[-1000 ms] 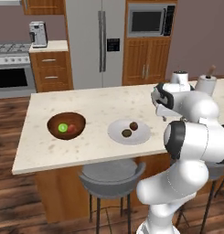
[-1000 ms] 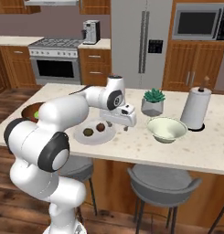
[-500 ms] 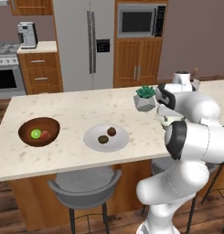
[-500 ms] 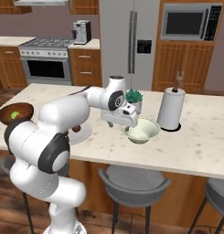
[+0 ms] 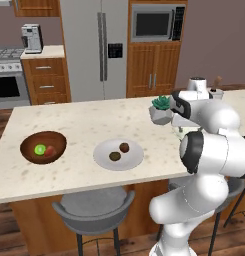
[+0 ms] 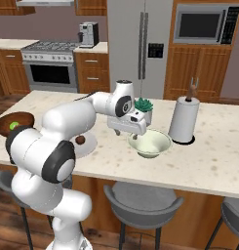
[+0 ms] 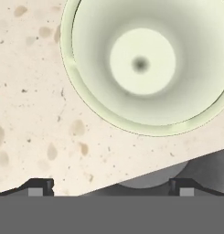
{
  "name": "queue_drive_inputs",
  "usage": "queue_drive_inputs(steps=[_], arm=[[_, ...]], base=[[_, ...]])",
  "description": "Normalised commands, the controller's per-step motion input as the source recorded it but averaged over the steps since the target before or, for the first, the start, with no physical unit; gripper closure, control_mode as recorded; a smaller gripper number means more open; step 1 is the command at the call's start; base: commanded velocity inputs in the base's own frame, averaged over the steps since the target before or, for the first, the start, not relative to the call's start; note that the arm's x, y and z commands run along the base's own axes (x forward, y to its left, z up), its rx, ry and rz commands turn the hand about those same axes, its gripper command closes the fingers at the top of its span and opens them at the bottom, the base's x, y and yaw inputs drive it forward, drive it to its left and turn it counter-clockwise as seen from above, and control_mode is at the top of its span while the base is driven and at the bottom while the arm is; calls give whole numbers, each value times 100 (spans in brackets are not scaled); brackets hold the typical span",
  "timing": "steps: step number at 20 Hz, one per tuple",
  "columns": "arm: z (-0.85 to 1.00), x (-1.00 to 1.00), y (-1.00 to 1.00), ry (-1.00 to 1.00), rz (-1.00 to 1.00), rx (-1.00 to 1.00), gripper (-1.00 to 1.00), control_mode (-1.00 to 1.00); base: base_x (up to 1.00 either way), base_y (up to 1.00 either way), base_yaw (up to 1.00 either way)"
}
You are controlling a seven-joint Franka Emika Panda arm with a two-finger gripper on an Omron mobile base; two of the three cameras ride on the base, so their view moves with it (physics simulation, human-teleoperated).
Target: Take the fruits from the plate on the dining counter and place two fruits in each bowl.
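- Pale cream-green bowl (image 7: 141, 64) sits just ahead of our gripper (image 7: 111, 186), nothing inside it.
- Our fingers are spread wide, holding nothing.
- Off to the side, the plate (image 5: 134, 157) has two brown fruits (image 5: 119, 152); the wooden bowl (image 5: 31, 142) has the green (image 5: 40, 149) and red (image 5: 50, 150) ones.

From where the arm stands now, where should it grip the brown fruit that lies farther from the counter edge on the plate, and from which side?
Probably from straight above, fingers closing across the widest part of the brown fruit. It is small and round, and lies on the flat plate slightly apart from the other brown fruit, so its sides look free. The open gripper would first have to leave the pale bowl.
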Motion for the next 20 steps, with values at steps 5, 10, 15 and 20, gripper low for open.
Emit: queue_drive_inputs(steps=[5,10,15,20], arm=[[0,0,0,0,0,0,-100,-100],[7,6,26,0,1,-1,-100,-100],[-1,14,86,0,1,-1,-100,-100],[-16,7,98,0,11,0,-100,-100]], base=[[1,0,0],[0,0,0],[0,0,0],[0,0,0]])
